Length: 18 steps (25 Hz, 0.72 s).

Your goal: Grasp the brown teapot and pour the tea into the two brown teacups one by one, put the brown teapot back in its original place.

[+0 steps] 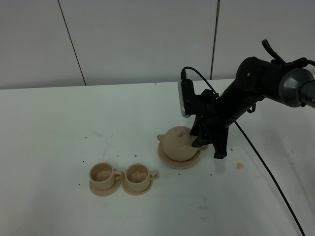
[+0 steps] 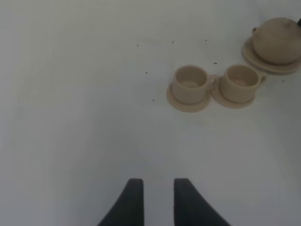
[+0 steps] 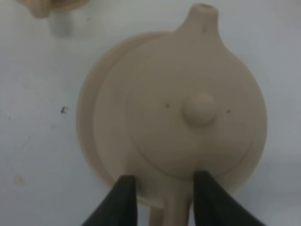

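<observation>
The brown teapot (image 1: 179, 143) (image 2: 278, 40) (image 3: 188, 117) stands upright on its wide saucer, the original place (image 1: 167, 161) (image 3: 89, 122), spout pointing left. My right gripper (image 1: 207, 144) (image 3: 164, 197) is open and straddles the teapot's loop handle (image 3: 174, 207), with a gap showing on one side. The two brown teacups (image 1: 102, 174) (image 1: 138, 174) (image 2: 190, 84) (image 2: 241, 82) sit side by side on small saucers, front left of the teapot. My left gripper (image 2: 157, 202) is open and empty over bare table, well away from the cups; the exterior view does not show it.
A black cable (image 1: 266, 167) trails from the right arm across the table to the front right. A small tan crumb (image 1: 239, 165) lies right of the teapot. Dark specks dot the white tabletop (image 1: 59, 132). A white panelled wall runs behind.
</observation>
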Available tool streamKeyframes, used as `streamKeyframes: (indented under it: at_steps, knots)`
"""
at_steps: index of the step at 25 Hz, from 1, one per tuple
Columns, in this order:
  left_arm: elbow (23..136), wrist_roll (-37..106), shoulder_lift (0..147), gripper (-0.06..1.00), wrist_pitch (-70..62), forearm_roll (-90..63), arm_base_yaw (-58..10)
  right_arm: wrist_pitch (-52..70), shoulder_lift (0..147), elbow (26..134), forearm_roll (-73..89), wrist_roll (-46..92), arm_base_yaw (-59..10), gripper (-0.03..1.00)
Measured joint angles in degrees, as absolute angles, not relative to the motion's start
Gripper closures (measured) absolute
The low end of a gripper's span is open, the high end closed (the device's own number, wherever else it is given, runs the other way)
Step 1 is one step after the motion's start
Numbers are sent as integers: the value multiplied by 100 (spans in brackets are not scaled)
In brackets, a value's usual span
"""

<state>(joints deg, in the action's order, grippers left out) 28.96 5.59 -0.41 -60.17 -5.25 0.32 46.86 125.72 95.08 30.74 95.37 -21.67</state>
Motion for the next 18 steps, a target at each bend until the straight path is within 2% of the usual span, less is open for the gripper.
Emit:
streamKeyframes:
  at_steps: [18]
  knots:
    - [2896,559,-41,71,-6017,-525,32,4698,12572,9508,2969,9329,-2145,67]
